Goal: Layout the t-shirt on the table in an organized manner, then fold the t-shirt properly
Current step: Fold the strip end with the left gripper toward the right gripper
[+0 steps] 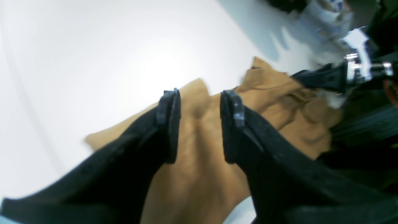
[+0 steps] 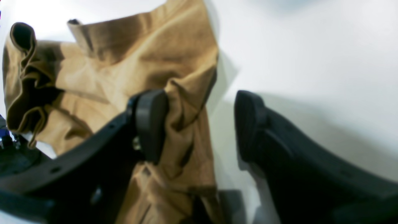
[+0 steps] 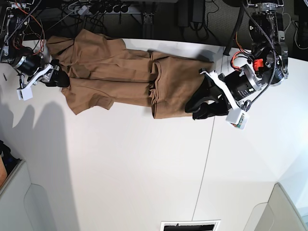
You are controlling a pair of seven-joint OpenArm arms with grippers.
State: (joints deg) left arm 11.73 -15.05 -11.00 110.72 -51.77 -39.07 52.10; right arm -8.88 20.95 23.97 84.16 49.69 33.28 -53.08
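Tan-brown soft cotton t-shirt (image 3: 120, 79) is seen stretched lengthwise along the far part of the large flat white matte table (image 3: 144, 168), bunched and creased, with a fold ridge near its middle and one sleeve drooping toward the near side at the left. Layout is judged only partly done: the cloth is roughly elongated but not flattened, sleeves are not spread, and no proper fold is visible. Smoothing and all folding are judged as left to do.

At the left of the base view, the right gripper (image 3: 57, 77) is placed at the crumpled sleeve end of the shirt. In its wrist view the jaws are spread wide, one pad lying against rumpled cloth (image 2: 149, 81), the other over bare table; nothing is pinched. At the right of the base view, the left gripper (image 3: 204, 103) is set at the other end of the shirt. In the left wrist view its jaws (image 1: 199, 124) stand apart above the fabric (image 1: 199, 174) with cloth seen through the gap, none clamped between them.

Table surface is plain white with thin dark seam lines and soft arm shadows, otherwise bare on the near side. Beyond the far edge, dark cables (image 3: 96, 9) and stands are visible. Grey panels (image 3: 19, 202) are seen at both near corners.
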